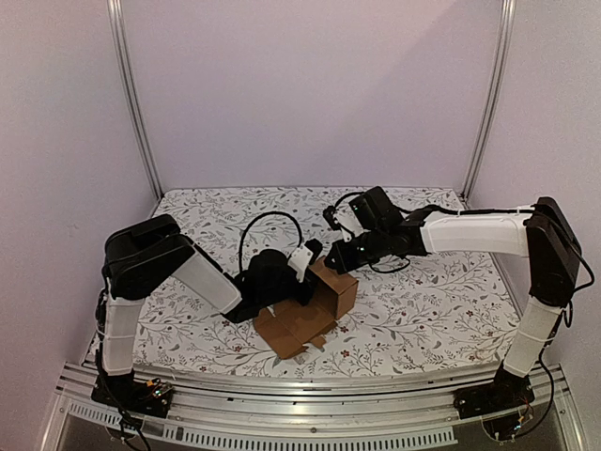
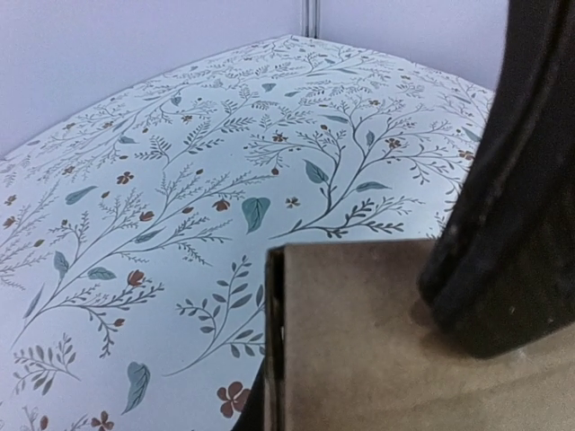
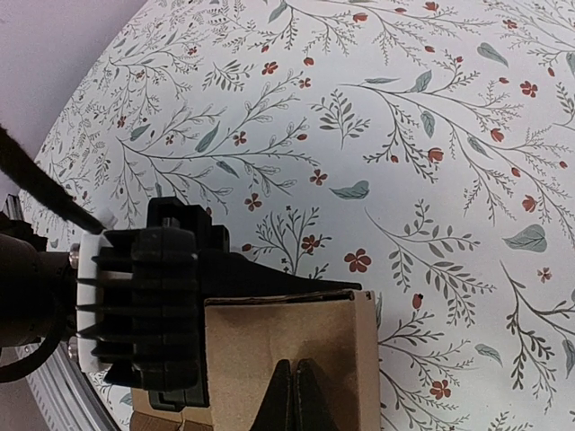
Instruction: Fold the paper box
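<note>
The paper box (image 1: 315,305) is brown cardboard, partly folded, in the middle of the table with flat flaps spread toward the near edge. My left gripper (image 1: 307,272) reaches in from the left and is shut on an upright wall of the paper box (image 2: 359,350). One of its dark fingers (image 2: 252,409) shows behind the doubled cardboard edge. My right gripper (image 3: 297,386) is shut with nothing between its fingertips, and its tips rest on a cardboard panel (image 3: 243,350). Its black fingers (image 2: 512,224) come down onto that panel in the left wrist view.
The floral tablecloth (image 1: 423,282) covers the table. White walls and metal posts (image 1: 131,94) enclose the back and sides. The left gripper's black body (image 3: 144,305) sits close beside the right fingertips. A metal rail (image 1: 310,385) runs along the near edge.
</note>
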